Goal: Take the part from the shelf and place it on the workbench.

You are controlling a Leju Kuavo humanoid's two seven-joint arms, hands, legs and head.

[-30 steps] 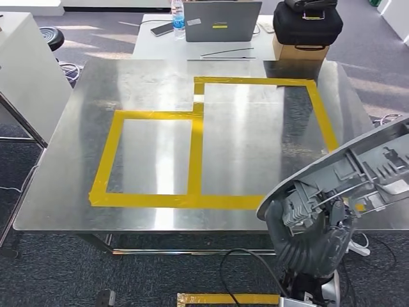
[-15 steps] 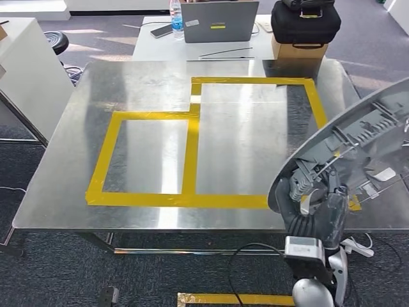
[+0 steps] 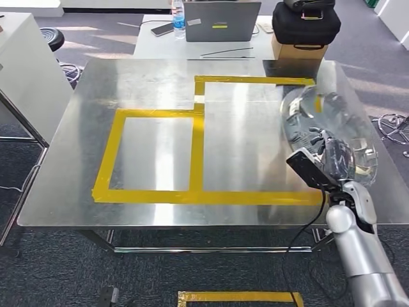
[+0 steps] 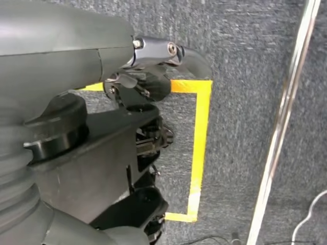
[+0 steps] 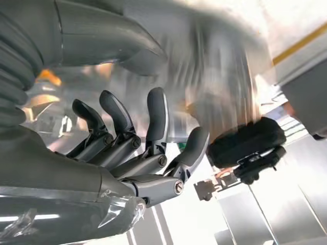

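Placing step: right robot hand [image 3: 324, 148] grips the part [image 3: 333, 131] over the surface [image 3: 72, 160]; next, set it inside the tape [image 3: 195, 153]. Left robot hand [image 4: 154, 81] looks empty, fingers curled.

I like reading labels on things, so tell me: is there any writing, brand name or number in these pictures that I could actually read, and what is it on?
None can be read.
Laptop: a white sticker and a yellow one on its lid, print too small.
Water bottle: label too small.
Black bag: no legible marking.
Part in the right hand: blurred, no text seen.
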